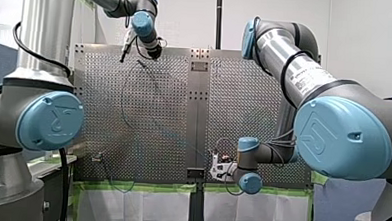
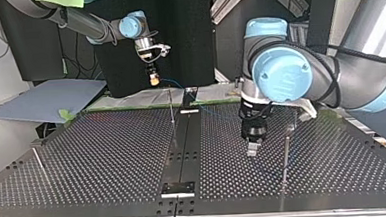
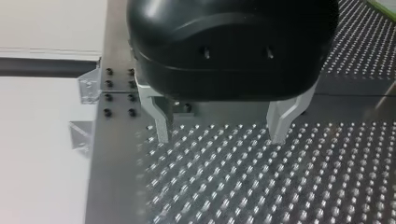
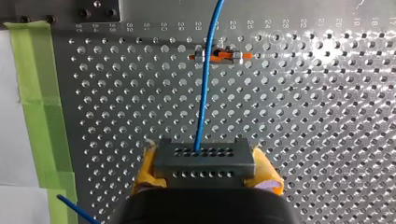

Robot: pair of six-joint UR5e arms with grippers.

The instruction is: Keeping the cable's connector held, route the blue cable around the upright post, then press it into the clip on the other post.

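My right gripper [image 4: 205, 179] is shut on the grey connector [image 4: 204, 161], its yellow pads [image 4: 145, 170] against the connector's two sides. The blue cable [image 4: 204, 98] runs straight ahead from the connector and crosses a small orange clip [image 4: 224, 56] on the plate; whether it sits in the clip I cannot tell. In the top view the right gripper [image 2: 153, 79] hangs above the far edge, with the cable [image 2: 172, 83] trailing off toward a thin upright post [image 2: 171, 108]. My left gripper [image 3: 219, 135] is open just above the perforated plate, with nothing between its metal fingers [image 3: 159, 122].
A second thin post [image 2: 286, 151] stands close beside my left gripper [image 2: 252, 148] in the top view. Another rod [image 2: 38, 164] leans at that view's left. Green tape [image 4: 42, 116] lines the plate's edge. A centre rail [image 2: 183, 149] splits the plate.
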